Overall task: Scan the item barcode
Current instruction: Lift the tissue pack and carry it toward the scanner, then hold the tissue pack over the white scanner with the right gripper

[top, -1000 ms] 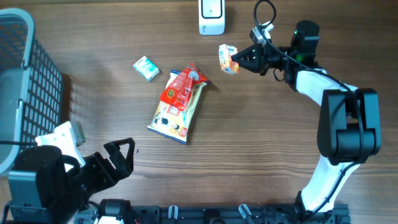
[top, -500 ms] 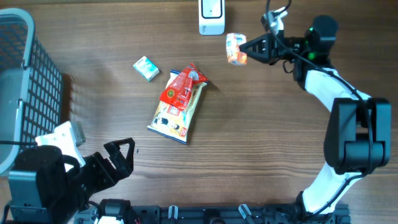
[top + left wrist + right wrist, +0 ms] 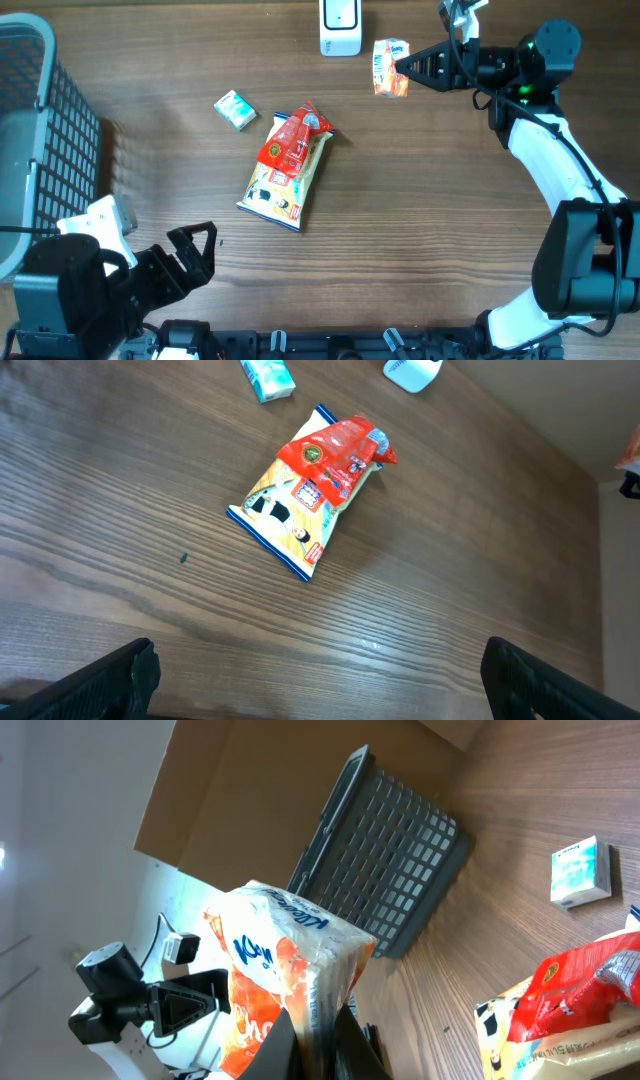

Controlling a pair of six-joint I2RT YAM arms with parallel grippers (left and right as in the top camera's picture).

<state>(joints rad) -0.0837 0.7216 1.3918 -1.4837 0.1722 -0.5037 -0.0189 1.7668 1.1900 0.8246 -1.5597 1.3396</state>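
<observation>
An orange-and-white packet (image 3: 390,67) hangs above the table at the far edge, just right of the white scanner (image 3: 340,27). My right gripper (image 3: 407,67) is shut on the packet's right edge. The right wrist view shows the packet (image 3: 285,965) pinched between the two dark fingers (image 3: 355,1045). No barcode shows on the faces I can see. At the near left corner my left gripper (image 3: 197,250) stands open over bare wood, its fingertips (image 3: 125,675) wide apart with nothing between them.
A red pouch (image 3: 293,143) lies on a white-and-blue snack bag (image 3: 278,190) mid-table. A small teal box (image 3: 235,109) sits to their left. A grey mesh basket (image 3: 40,140) fills the left side.
My right gripper has carried the packet rightward and toward the far edge, and the packet has turned more upright beside the scanner. The left arm has stayed still.
</observation>
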